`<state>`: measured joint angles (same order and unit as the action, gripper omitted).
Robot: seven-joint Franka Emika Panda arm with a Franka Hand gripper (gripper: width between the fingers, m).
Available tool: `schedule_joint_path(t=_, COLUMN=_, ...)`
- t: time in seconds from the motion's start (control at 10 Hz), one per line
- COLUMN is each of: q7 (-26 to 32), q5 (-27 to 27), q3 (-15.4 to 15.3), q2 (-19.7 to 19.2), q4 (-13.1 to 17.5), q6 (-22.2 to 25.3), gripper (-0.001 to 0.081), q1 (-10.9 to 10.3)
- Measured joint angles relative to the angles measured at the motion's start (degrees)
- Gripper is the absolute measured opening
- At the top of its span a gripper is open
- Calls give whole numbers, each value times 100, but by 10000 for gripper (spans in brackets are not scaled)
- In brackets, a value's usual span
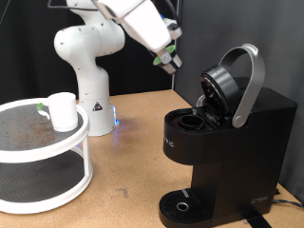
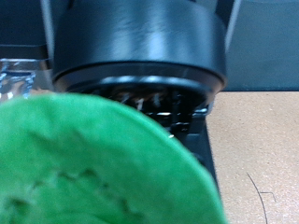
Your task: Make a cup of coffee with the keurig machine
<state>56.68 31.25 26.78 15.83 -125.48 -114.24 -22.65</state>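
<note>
The keurig machine stands at the exterior view's right with its grey-silver lid handle raised and the pod chamber open. My gripper hovers above and to the left of the open lid, shut on a small dark pod with a green top. In the wrist view the pod's green top fills the near part of the picture, with the machine's open black lid right behind it. The white cup stands on the top tier of the white round stand at the left.
The robot's white base stands at the back, between the stand and the machine. The machine's round drip tray holds nothing. The brown tabletop lies between the stand and the machine. A cable runs off the machine's right.
</note>
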Motion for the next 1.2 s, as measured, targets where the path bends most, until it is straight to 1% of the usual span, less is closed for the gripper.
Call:
schedule_joint_path(t=0.1, q7=-99, q5=8, q3=-67, q2=-94, q4=67, q6=-104, gripper=466, q1=-17)
schedule_joint_path(t=0.3, q7=-115, q5=84, q3=-138, q2=-253, q4=185, q6=-158, gripper=466, q1=-60)
schedule_joint_path(t=0.6, q7=-43, q5=84, q3=-186, q2=-269, q4=188, q6=-277, gripper=466, q1=-60)
schedule_joint_path(t=0.7, q7=-82, q5=11, q3=-191, q2=-275, q4=148, q6=-280, gripper=466, q1=-59)
schedule_joint_path(t=1.0, q7=-274, q5=-398, q3=-349, q2=-443, q4=-165, q6=-770, gripper=466, q1=-60)
schedule_joint_path(t=1.2, q7=-268, q5=-411, q3=-455, q2=-615, q4=-331, q6=-1031, gripper=466, q1=-68)
